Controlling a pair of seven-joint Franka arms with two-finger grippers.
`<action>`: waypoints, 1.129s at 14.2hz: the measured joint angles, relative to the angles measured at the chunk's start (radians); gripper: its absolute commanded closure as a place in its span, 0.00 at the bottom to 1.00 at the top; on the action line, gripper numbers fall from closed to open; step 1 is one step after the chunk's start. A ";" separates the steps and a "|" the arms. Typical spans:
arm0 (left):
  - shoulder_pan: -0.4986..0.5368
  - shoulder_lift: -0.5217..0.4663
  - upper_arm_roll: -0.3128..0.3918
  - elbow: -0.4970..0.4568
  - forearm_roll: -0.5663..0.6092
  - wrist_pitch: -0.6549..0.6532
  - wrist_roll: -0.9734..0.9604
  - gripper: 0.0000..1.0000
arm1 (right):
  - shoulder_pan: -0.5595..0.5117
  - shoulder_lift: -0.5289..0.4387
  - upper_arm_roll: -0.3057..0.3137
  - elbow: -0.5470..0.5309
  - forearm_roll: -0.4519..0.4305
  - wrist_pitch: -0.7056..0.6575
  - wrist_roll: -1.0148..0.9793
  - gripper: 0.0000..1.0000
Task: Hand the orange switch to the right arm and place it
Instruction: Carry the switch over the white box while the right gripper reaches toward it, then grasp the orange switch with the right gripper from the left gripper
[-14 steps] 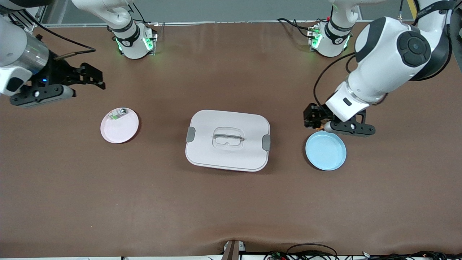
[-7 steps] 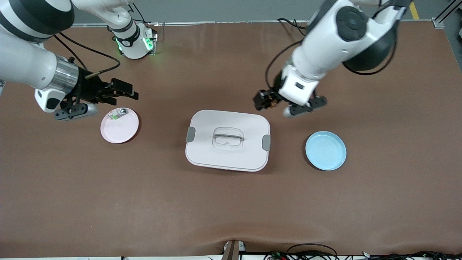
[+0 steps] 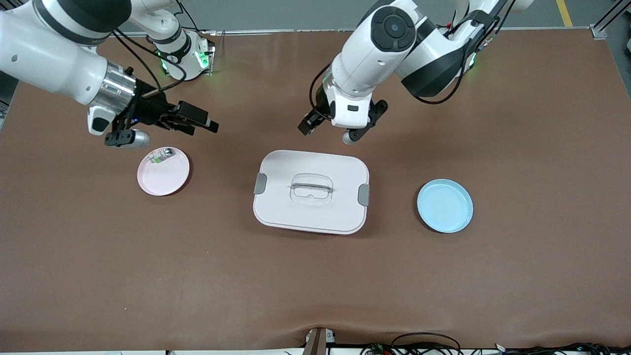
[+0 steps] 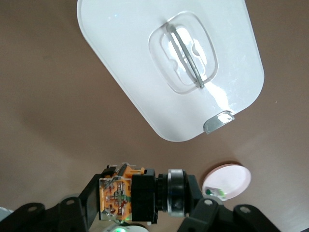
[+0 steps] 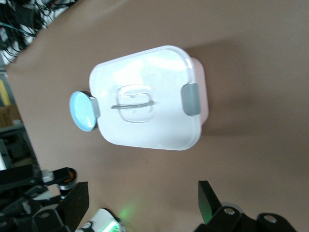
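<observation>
- Orange switch (image 4: 137,195) is pinched in the left end effector (image 4: 140,203), up in the air over bare brown worktop (image 3: 315,276) just beside the white lidded box (image 3: 311,191); the left wrist view shows its black body and coppery end clamped between the two pads.
- Judging by this, the pick-up is done, since the part is off the worktop and firmly held. The hand-over to the right arm is not yet done, and neither is the placing.
- Left end effector: pressed together on the switch, touching nothing else. In the front view it hangs over the worktop by the box edge that lies farther from the front camera.
- Right end effector (image 3: 197,120): spread wide and empty, holding and touching nothing. It is over the worktop just beside the pink plate (image 3: 163,171), pointing toward the middle of the worktop. The right wrist view shows its two fingers (image 5: 208,200) well apart, with the box in the gap between them farther off.
- The two end effectors are well apart, so the arms must close that gap before any transfer, in my judgement.
- A small white-and-green part (image 3: 158,157) lies on the pink plate; the blue plate (image 3: 445,205) at the left arm's end holds nothing.
- Where the switch is meant to be set down cannot be told from the scene.
</observation>
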 measured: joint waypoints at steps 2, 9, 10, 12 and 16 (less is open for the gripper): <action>-0.009 0.015 0.000 0.026 -0.003 0.015 -0.114 1.00 | 0.037 -0.020 0.000 -0.044 0.025 0.071 0.032 0.00; -0.046 0.078 0.000 0.088 -0.005 0.143 -0.396 1.00 | 0.202 -0.087 0.002 -0.138 0.031 0.280 0.076 0.00; -0.053 0.084 -0.001 0.094 -0.006 0.146 -0.415 1.00 | 0.213 -0.093 0.001 -0.142 0.031 0.286 0.077 0.00; -0.061 0.095 -0.001 0.108 -0.037 0.149 -0.442 1.00 | 0.230 -0.095 0.001 -0.144 0.031 0.310 0.077 0.00; -0.062 0.110 -0.001 0.134 -0.119 0.150 -0.447 1.00 | 0.278 -0.087 0.001 -0.161 0.031 0.410 0.077 0.00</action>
